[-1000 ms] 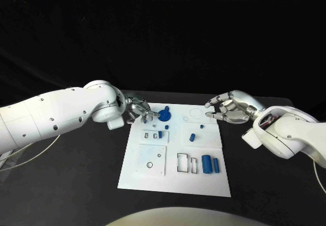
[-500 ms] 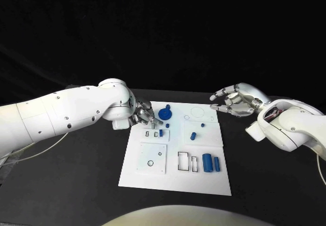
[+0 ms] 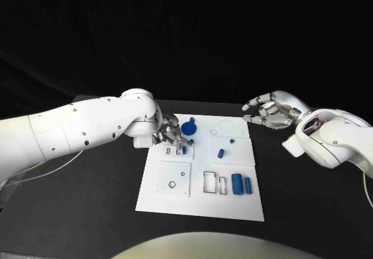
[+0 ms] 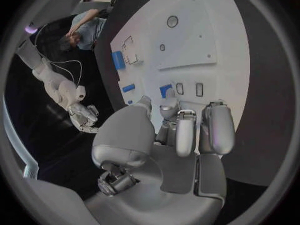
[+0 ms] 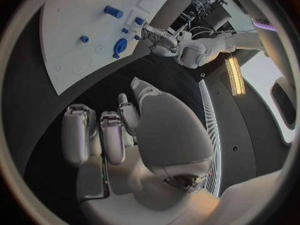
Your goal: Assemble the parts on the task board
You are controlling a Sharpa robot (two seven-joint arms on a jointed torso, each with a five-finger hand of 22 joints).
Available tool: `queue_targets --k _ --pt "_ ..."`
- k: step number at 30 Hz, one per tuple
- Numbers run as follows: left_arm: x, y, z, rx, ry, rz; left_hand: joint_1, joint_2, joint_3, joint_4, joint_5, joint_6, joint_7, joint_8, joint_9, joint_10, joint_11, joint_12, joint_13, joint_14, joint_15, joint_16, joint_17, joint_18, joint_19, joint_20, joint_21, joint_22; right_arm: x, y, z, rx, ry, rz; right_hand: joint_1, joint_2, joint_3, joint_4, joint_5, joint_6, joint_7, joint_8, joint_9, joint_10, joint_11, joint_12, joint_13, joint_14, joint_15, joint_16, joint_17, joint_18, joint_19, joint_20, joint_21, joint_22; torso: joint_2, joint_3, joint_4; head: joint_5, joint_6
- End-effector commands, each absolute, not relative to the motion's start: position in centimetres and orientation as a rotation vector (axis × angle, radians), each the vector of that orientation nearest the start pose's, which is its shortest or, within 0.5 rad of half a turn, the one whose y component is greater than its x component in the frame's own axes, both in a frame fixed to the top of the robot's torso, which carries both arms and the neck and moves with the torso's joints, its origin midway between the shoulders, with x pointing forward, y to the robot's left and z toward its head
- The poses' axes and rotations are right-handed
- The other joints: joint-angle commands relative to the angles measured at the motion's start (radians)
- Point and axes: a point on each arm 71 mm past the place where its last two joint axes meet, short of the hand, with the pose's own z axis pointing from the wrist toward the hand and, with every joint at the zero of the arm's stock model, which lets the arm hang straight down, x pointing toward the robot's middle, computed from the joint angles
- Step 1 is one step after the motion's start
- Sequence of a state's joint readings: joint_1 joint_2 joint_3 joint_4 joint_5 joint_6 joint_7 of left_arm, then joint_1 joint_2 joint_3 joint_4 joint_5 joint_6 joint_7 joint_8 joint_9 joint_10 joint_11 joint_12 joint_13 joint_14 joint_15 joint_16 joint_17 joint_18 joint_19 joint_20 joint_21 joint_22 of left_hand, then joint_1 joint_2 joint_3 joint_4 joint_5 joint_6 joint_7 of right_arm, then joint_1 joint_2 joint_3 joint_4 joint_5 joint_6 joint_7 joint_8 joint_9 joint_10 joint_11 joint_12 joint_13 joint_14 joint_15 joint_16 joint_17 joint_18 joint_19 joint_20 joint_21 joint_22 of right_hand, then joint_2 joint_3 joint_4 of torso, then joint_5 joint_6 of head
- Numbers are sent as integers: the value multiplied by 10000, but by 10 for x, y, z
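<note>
Hovering over the task board (image 3: 233,200), the left hand (image 3: 172,133) has fingers curled; any grip cannot be told. Small blue parts (image 3: 220,154) lie just beyond its fingertips and risk being knocked aside. Right hand (image 3: 269,113) waits empty, fingers apart, well apart over the counter (image 3: 93,216).

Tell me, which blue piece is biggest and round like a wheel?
The round blue part near the task board's far edge, beside the left robot hand. The other blue pieces are small pegs or cylinders.

The black table (image 3: 85,216) spreads under everything, its surface dark and matte. A thin pale cable (image 3: 47,170) loops across it near the left edge.
</note>
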State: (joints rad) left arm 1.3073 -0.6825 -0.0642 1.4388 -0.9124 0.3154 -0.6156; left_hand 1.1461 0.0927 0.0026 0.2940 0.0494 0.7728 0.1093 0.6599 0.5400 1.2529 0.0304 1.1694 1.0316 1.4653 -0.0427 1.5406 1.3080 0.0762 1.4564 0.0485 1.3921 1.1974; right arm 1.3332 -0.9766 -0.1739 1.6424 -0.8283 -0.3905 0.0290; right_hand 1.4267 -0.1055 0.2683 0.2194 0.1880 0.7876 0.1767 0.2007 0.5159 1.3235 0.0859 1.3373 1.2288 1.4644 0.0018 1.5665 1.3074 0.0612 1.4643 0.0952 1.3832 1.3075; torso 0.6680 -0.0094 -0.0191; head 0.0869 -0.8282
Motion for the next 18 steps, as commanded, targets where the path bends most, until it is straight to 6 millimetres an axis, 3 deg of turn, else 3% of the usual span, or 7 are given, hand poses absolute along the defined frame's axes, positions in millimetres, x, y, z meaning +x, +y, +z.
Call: queue_targets --k 1,18 --pt "493 158 -199 -979 25282 -4147 -113 20 -88 4 -5 24 -65 62 25 -15 -51 69 2 943 -4 61 2274 -91 25 -12 46 16 469 -237 -163 3479 17117 9330 -15 -91 54 13 71 -95 11 34 -16 -82 18 -57 -4 1064 60 43 2634 -75 318 83 -46 476 -3 -5 -16 30 -8" --pt "496 158 -205 -1117 25562 -3938 -167 -32 -376 -7 -2 -75 -63 188 100 -229 -49 -110 -260 942 -3 62 2277 -107 24 -12 109 127 471 -238 -163 3499 17162 9243 -32 -109 66 24 103 -150 21 18 -26 -111 26 -86 -43 1064 65 43 2634 -71 312 86 -63 459 -1 -2 -1 43 -84"
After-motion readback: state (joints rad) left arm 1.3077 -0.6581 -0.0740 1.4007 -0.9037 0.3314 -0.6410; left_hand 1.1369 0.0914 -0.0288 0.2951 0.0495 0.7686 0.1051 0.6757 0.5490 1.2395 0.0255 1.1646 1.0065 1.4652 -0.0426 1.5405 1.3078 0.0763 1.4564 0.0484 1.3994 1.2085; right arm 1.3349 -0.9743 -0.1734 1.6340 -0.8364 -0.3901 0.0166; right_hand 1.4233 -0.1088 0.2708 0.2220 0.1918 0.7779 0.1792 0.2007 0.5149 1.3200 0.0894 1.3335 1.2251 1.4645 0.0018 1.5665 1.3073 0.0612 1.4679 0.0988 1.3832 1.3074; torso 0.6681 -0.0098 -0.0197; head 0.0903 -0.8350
